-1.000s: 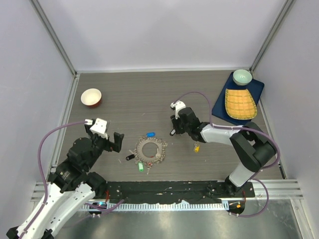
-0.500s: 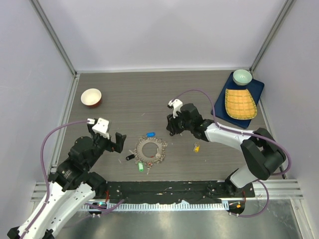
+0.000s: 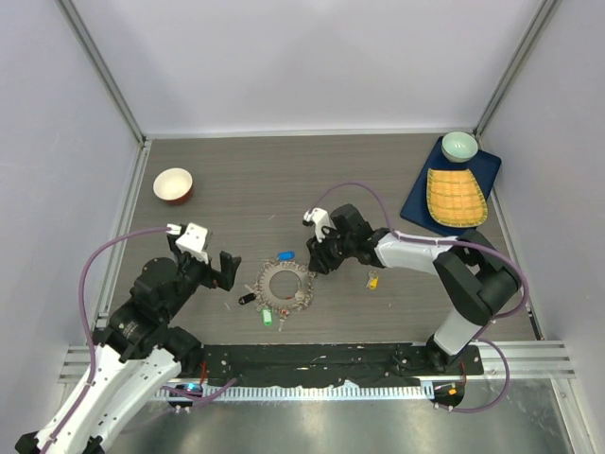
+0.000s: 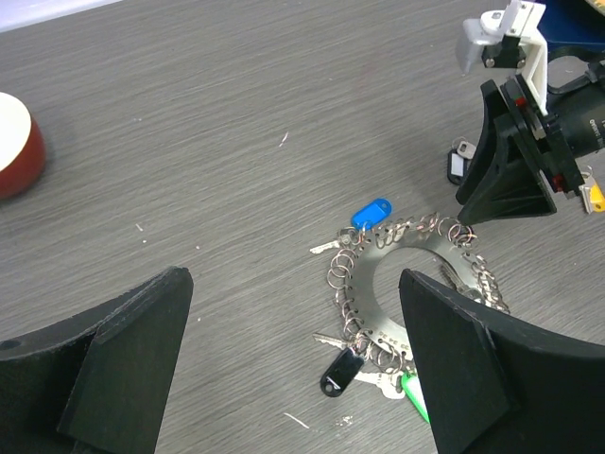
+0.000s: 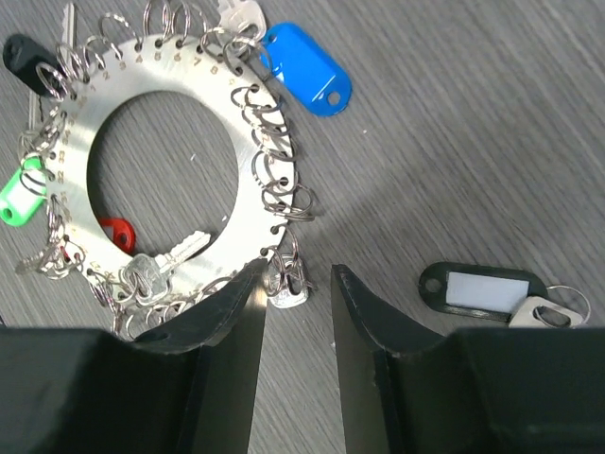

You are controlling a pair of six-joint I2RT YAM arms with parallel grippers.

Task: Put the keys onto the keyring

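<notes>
The keyring [image 3: 286,284] is a flat silver ring fringed with small split rings and keys, and lies at table centre. It carries blue [image 3: 285,254], black [image 3: 248,299] and green [image 3: 267,317] tags. In the right wrist view the keyring [image 5: 241,175] lies just ahead, and my right gripper [image 5: 295,279] stands narrowly open around a small silver key head [image 5: 284,291] at its rim. A loose key with a black white-labelled tag [image 5: 482,288] lies to the right. A yellow-tagged key [image 3: 372,280] lies apart. My left gripper [image 4: 293,284] is wide open and empty, off to the ring's left.
A red bowl [image 3: 173,184] stands at the back left. A blue tray [image 3: 416,203] at the back right holds a yellow mat [image 3: 456,196] and a green bowl [image 3: 459,145]. Frame posts stand at the table's back corners.
My right gripper has moved left and nearer, from behind the ring down to its right rim. The left arm has barely moved.
</notes>
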